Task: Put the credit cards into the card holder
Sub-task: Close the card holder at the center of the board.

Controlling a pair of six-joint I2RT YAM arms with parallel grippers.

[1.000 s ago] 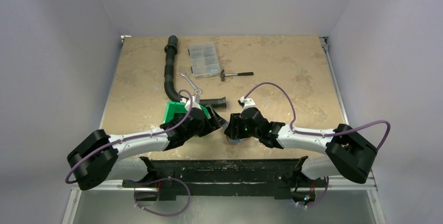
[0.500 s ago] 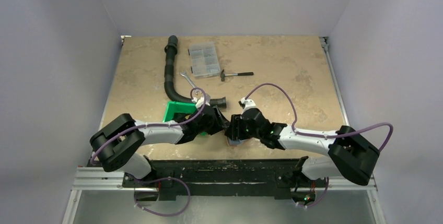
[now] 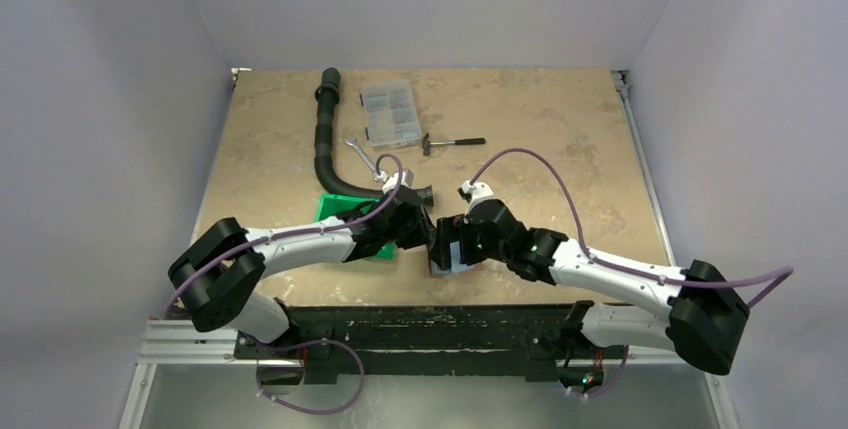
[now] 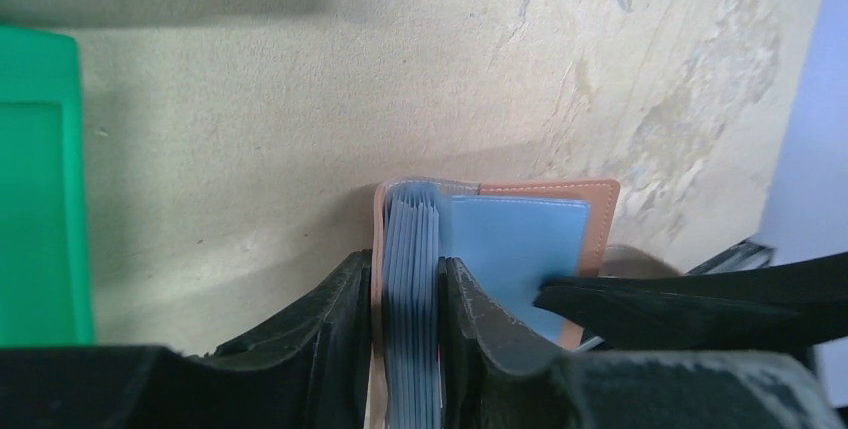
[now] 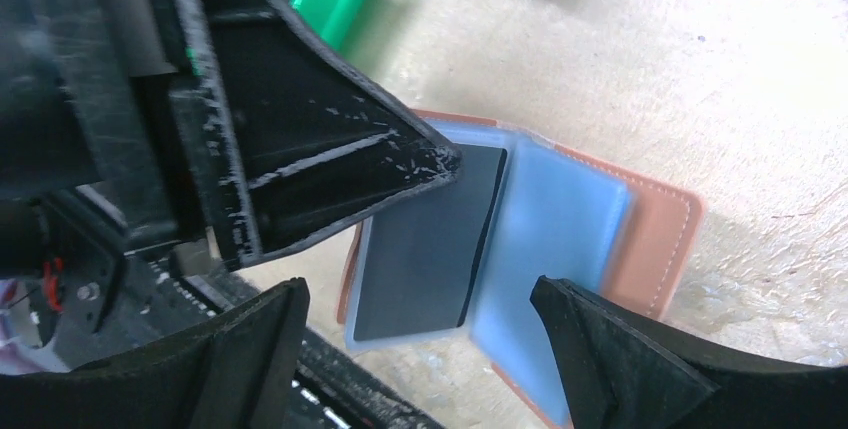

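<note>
Clamps the left gripper (image 4: 405,294), wide a second ago, onto the blue sleeves (image 4: 412,239) of the card holder (image 4: 560,192) at the table's (image 4: 250,149) near edge and springs the right gripper (image 5: 420,297) wide, likely leaving one dark card (image 5: 425,249) pocketed.

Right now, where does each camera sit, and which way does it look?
Top: above, behind the robot, looking down on the table; left arm and right arm show.
Left wrist: on the left arm, looks down along the left gripper, shut on the card holder.
Right wrist: on the right arm, looks down through the open right gripper at the dark card.
Shared: both wrist views show card holder and green bin.
</note>
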